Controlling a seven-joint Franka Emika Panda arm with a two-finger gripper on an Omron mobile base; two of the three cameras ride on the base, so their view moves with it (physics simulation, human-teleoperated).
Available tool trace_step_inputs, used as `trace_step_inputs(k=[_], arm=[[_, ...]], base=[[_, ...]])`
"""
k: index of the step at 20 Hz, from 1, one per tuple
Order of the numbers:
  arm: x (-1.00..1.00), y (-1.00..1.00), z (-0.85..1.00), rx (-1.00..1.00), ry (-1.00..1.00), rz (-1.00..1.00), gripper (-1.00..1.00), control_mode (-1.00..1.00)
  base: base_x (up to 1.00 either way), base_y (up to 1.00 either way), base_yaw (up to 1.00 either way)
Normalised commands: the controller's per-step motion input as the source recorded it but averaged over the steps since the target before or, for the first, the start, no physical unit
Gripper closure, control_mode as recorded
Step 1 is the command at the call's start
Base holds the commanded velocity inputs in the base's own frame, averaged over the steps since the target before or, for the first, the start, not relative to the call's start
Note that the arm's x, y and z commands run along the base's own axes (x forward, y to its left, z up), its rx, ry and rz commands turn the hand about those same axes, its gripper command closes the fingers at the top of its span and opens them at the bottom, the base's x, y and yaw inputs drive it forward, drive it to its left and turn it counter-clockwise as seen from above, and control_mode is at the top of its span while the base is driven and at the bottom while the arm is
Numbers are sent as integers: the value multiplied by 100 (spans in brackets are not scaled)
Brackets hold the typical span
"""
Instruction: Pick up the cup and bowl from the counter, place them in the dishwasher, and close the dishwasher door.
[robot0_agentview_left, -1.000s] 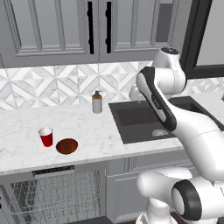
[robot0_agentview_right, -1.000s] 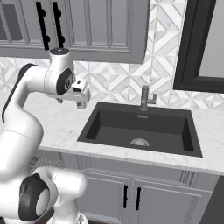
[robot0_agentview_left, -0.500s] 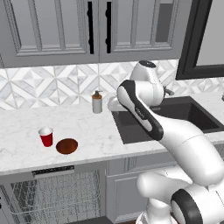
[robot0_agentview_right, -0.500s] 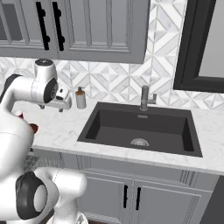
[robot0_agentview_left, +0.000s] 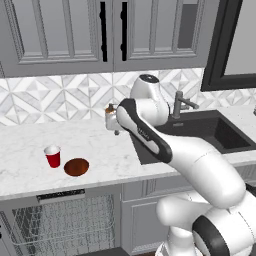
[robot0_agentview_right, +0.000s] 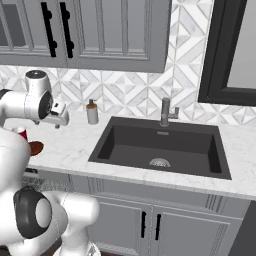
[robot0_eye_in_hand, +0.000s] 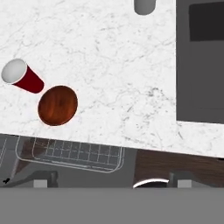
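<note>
The counter carries everything untouched; below its front edge the dishwasher stands open, rack showing. The bowl and cup sit side by side near that edge. The gripper hovers empty; whether its fingers are parted, I cannot tell.

Grey panelled wall cabinets with black bar handles fill the frame's top, above a white geometric tile backsplash; a black-framed window sits upper right.

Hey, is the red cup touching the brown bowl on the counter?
Apart. The left base view shows white counter between the cup and the bowl; the hand view shows that strip too.
</note>
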Motion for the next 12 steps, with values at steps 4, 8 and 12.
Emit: trace_step_inputs(k=[4,8,12], arm=[[43,36,-15,0,0,-2,-100,-100],[68,50,-54,0,5,-18,-100,-100],[74,39,-24,-1,6,0,-100,-100]], base=[[0,0,0],[0,0,0],[0,0,0]])
